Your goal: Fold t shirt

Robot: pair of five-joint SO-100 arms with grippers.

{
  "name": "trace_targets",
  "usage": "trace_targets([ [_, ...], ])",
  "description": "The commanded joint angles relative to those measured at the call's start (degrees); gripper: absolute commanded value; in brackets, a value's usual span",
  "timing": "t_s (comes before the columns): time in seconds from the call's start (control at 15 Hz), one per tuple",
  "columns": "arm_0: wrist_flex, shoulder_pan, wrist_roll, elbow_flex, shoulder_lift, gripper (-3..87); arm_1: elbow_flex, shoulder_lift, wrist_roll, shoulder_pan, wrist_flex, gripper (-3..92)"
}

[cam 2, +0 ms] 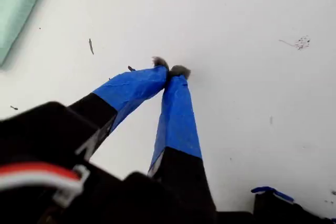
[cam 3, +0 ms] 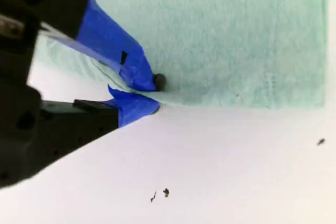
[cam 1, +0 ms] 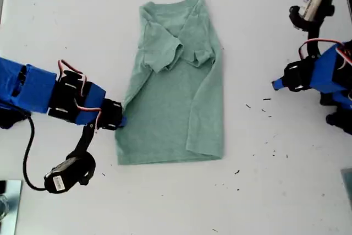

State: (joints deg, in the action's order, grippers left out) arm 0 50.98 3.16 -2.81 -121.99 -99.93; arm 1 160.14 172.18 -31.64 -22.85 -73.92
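Now, item by item, near to far.

Second pincer [cam 3: 155, 95]: one. You have it nipped on the side edge of the shirt [cam 1: 173, 86], cloth between the blue-taped tips [cam 3: 144, 77], low against the tabletop [cam 1: 66, 15]. In the exterior view this arm comes in from the left, its tips meeting the shirt's left edge about three-quarters of the way down.

Shirt: one. It lies flat mid-tabletop, collar at the far end, hem nearer. Its side on the exterior view's right is already folded inward; both sleeves lie tucked across the chest.

First pincer [cam 2: 170, 71]: one. It hangs closed, tips touching, nothing in them, over bare tabletop, well apart from the shirt on the exterior view's right.

Step in hand, by my reading: the second lengthwise fold, the remaining side edge gripped and ready to go over.

Next move calls for: lift only enough to clear, carry the edge across toward the folded side, lay it parallel, then let go. One grip point on a long edge may leave the hem corner trailing.

Specks on the tabletop: several, scattered.
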Motion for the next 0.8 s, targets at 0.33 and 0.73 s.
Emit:
trace_targets([
  [0.33, 23.64, -5.98, 2.02, 9.93, -15.47, -0.3, 0.26, 4.39, 1.32, 0.79, -0.79, 1.6],
  [0.73, 10.11, -2.64, 13.89, 59.85, 28.3, 0.6, 0.97, 6.86, 2.11, 1.76, -1.32, 1.6],
])
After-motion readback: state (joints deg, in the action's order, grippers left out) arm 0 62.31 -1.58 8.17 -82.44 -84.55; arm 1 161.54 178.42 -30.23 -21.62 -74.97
